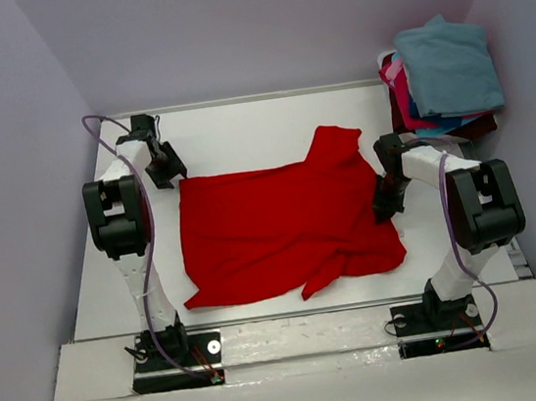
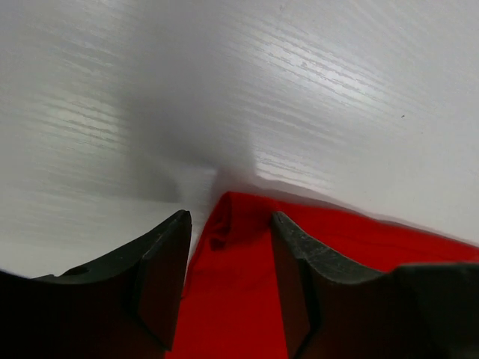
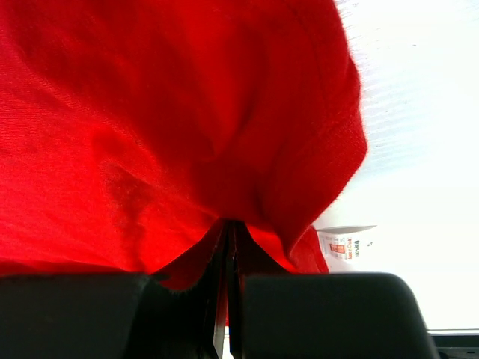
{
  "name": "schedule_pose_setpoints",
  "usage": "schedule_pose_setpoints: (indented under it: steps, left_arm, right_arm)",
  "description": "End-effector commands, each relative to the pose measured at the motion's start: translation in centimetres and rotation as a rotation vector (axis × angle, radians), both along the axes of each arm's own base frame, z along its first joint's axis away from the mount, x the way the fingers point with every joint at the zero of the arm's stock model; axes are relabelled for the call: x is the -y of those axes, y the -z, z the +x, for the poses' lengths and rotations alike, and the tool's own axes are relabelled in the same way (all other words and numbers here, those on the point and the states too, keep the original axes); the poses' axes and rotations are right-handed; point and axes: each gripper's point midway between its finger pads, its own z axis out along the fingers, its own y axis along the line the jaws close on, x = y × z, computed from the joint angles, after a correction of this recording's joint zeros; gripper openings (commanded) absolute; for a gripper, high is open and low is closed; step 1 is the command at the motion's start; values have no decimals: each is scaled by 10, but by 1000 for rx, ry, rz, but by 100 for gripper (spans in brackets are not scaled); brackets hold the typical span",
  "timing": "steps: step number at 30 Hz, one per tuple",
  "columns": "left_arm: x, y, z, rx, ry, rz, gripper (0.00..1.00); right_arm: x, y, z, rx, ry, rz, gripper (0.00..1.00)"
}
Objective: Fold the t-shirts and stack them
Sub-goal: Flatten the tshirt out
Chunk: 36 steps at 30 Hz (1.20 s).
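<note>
A bright red t-shirt (image 1: 281,226) lies spread on the white table, one part folded up toward the back right. My left gripper (image 1: 167,170) is open at the shirt's back left corner; in the left wrist view (image 2: 228,224) that red corner (image 2: 239,254) lies between the open fingers. My right gripper (image 1: 386,207) is shut on the shirt's right edge; in the right wrist view (image 3: 227,232) red cloth (image 3: 187,134) bunches from the closed jaws, with a white care label (image 3: 343,241) beside it. A pile of other t-shirts (image 1: 445,78), teal-blue on top, pink, blue and dark maroon below, sits at the back right.
Grey walls enclose the table (image 1: 238,125) on the left, back and right. The table's front edge (image 1: 303,313) runs just beyond the arm bases.
</note>
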Motion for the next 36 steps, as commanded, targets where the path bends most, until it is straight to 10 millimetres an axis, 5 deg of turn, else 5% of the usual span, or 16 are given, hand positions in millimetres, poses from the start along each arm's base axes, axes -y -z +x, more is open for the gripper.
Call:
schedule_pose_setpoints:
  steps: [1, 9, 18, 36]
  left_arm:
    - [1, -42, -3, 95, 18, -8, 61]
    - [5, -40, -11, 85, 30, -30, 60]
    - [5, -28, -11, 62, 29, -31, 43]
    - [3, -3, -10, 16, 28, -22, 43]
  right_arm:
    - [-7, 2, 9, 20, -5, 8, 7]
    - [-10, 5, 10, 15, -13, 9, 7]
    - [-10, 7, 10, 11, -11, 9, 7]
    - [-10, 8, 9, 6, -11, 6, 7]
